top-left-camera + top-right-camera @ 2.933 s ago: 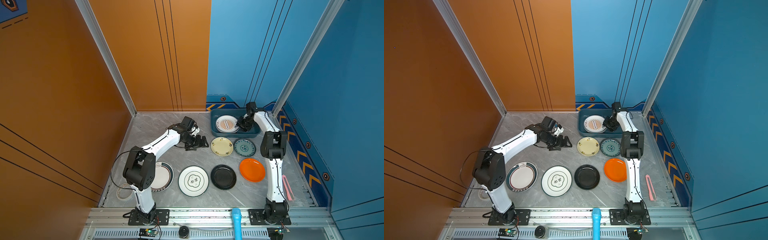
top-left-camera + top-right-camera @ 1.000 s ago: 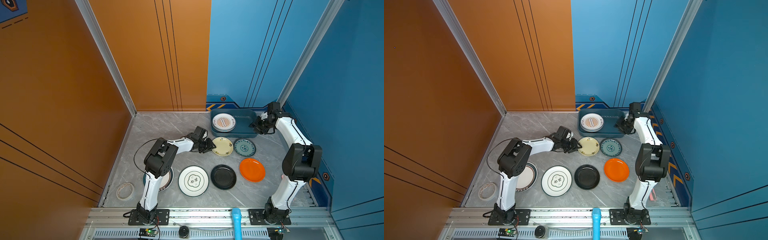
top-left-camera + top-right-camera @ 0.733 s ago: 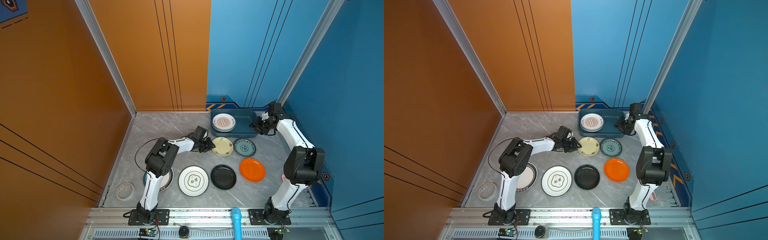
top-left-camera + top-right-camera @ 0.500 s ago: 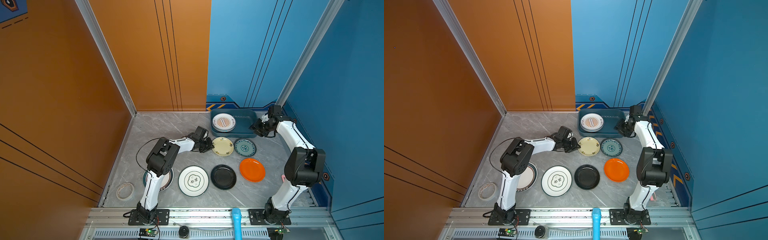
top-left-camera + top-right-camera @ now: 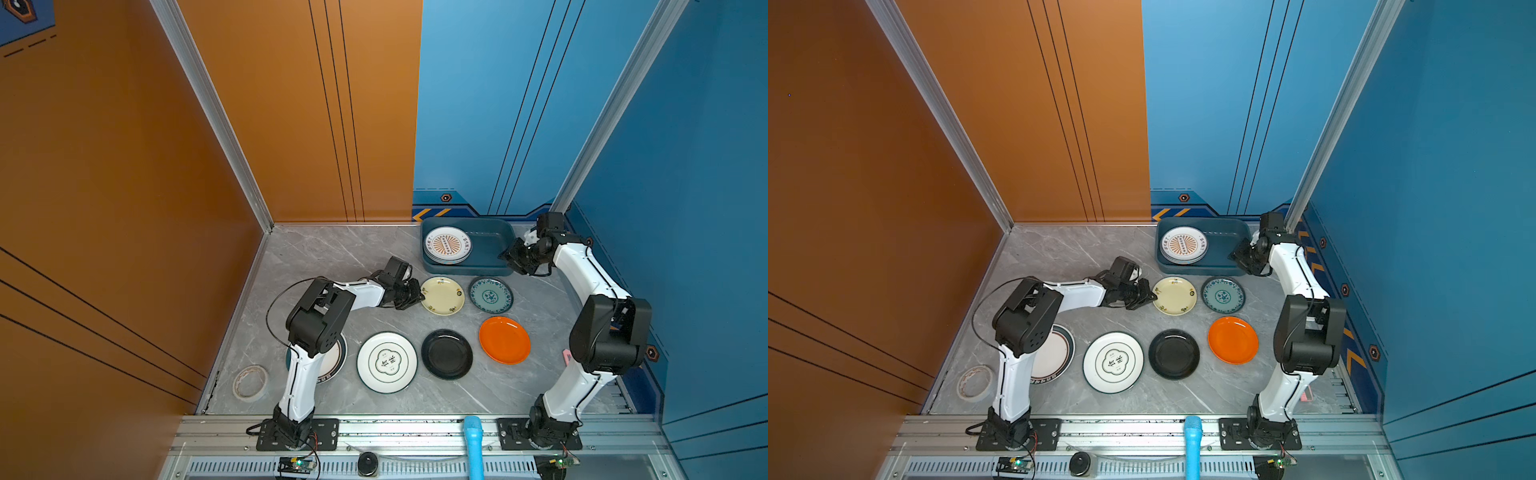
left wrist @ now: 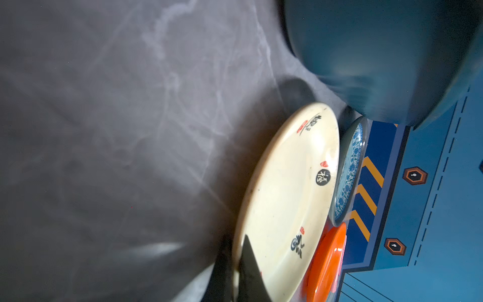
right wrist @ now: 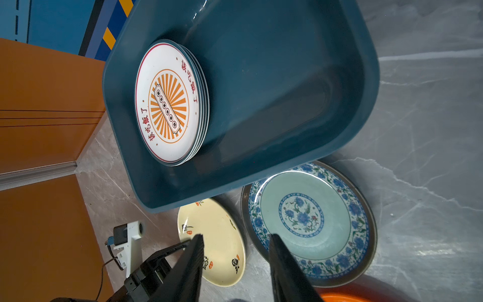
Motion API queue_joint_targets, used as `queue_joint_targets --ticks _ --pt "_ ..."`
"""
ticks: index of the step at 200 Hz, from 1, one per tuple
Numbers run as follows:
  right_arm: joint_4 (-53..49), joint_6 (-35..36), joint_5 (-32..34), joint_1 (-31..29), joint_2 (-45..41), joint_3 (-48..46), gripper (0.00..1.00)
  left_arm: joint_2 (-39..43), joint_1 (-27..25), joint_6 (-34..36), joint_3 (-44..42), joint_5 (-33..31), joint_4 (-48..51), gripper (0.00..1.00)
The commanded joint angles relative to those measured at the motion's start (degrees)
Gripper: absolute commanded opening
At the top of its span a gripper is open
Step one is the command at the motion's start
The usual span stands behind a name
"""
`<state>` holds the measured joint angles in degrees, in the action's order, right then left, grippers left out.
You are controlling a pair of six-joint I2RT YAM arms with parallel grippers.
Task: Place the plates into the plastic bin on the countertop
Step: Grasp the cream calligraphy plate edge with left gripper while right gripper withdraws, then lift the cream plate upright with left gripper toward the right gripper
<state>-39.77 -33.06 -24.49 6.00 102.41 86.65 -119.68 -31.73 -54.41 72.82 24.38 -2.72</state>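
The grey marble countertop [image 5: 332, 257] fills the floor of the cell. At its far right, against the back wall, sits the dark teal plastic bin [image 5: 490, 249]. A stack of plates topped by the white sunburst plate [image 5: 447, 245] lies flat in the bin's left half, and the right half is bare.

Six plates lie flat on the countertop outside the bin. In the near row, from left to right, are:
- the dark-rimmed plate [image 5: 1057, 353], partly hidden under the left arm
- the large white plate with the dark emblem [image 5: 386, 362]
- the black plate [image 5: 446, 354]
- the orange plate [image 5: 504, 340]

Just near of the bin are the cream plate [image 5: 442, 296] and, beside it on the right, the teal-patterned plate [image 5: 491, 295].

The left gripper [image 5: 419, 296] reaches in low from the left. Its jaws are pressed together on the cream plate's left rim. In the left wrist view, one finger [image 6: 249, 272] lies on the plate's upper face and the other is outside the rim.

The right gripper [image 5: 509, 257] hangs over the bin's near right corner. Its jaws are spread, with nothing between them in the right wrist view.

A tape roll [image 5: 250, 382] lies at the near left edge, well apart from the plates.
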Motion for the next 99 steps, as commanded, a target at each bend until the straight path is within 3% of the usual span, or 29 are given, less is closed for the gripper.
queue_joint_targets --ticks 1,32,67,99 --pt "0.67 -0.74 -1.52 -0.41 -1.71 0.47 0.44 4.30 1.13 3.44 -2.36 -1.91 6.87 0.00" --pt "1.73 -0.25 -4.21 -1.66 -0.09 2.19 0.45 9.79 1.80 8.44 -1.42 -0.09 12.50 0.00" --pt "10.11 -0.34 -14.08 -2.71 1.81 3.82 0.47 14.86 2.30 14.57 1.47 4.37 20.54 0.00" --pt "13.33 0.63 -21.56 -3.83 5.11 9.12 0.51 18.89 4.56 14.19 3.01 8.15 21.53 0.00"
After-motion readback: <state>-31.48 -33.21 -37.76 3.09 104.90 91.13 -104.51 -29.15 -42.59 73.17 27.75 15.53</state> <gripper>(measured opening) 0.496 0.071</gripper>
